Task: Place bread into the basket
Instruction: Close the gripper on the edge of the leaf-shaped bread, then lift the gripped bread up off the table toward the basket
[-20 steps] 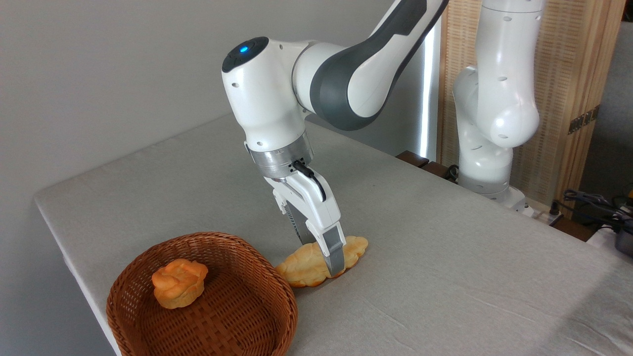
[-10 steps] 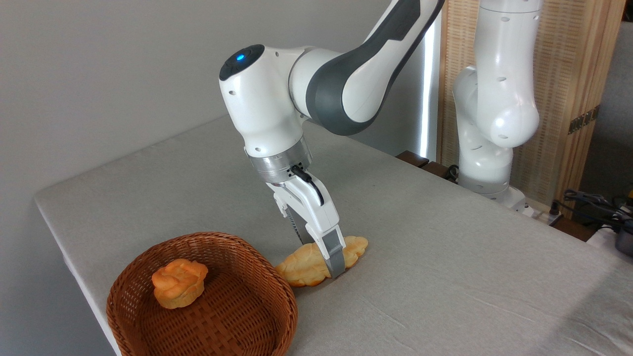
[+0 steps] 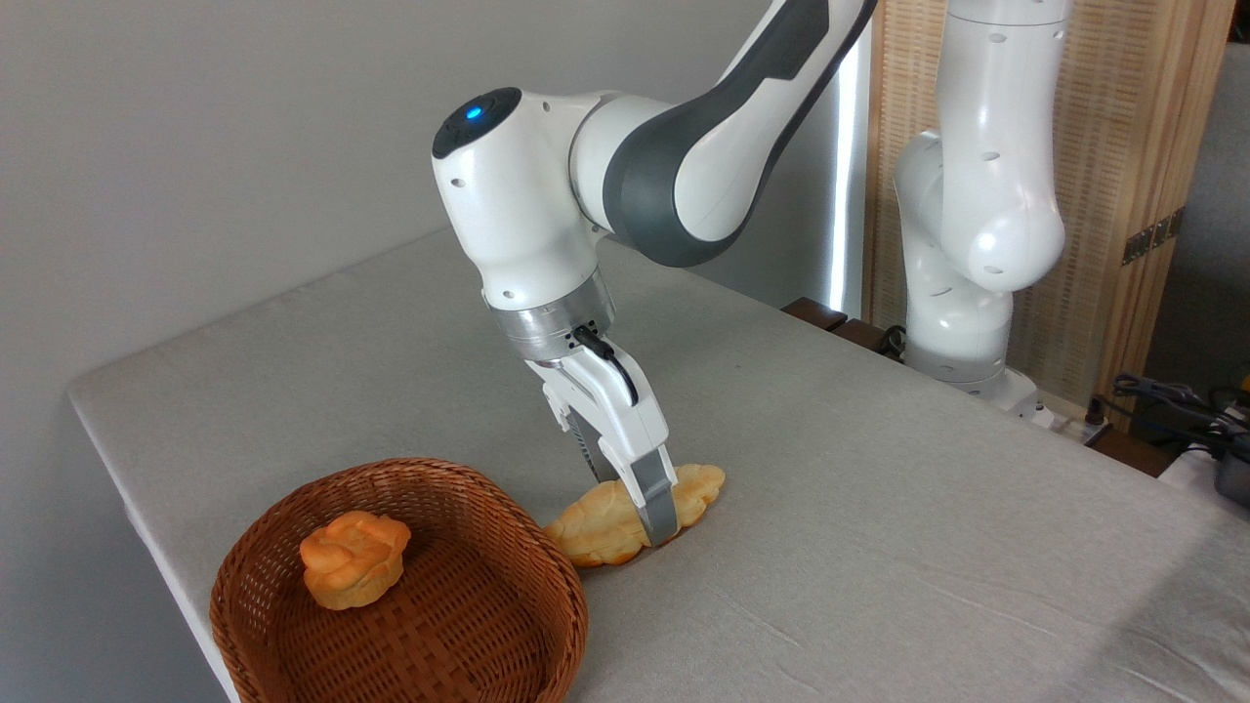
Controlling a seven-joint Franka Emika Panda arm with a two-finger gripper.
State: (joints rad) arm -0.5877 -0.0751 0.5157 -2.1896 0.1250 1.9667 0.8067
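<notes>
Gripper: white two-finger gripper reaches down over the middle of the loaf, its fingers open on the loaf's two sides.
Bread: long pale golden braided loaf lies on the grey cloth-covered table, just right of the basket.
Basket: round reddish-brown wicker basket at the table's near left corner holds a small orange knotted bun.

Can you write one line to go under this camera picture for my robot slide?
The robot's gripper straddles the long bread on the table, beside the basket holding a small bun.
</notes>
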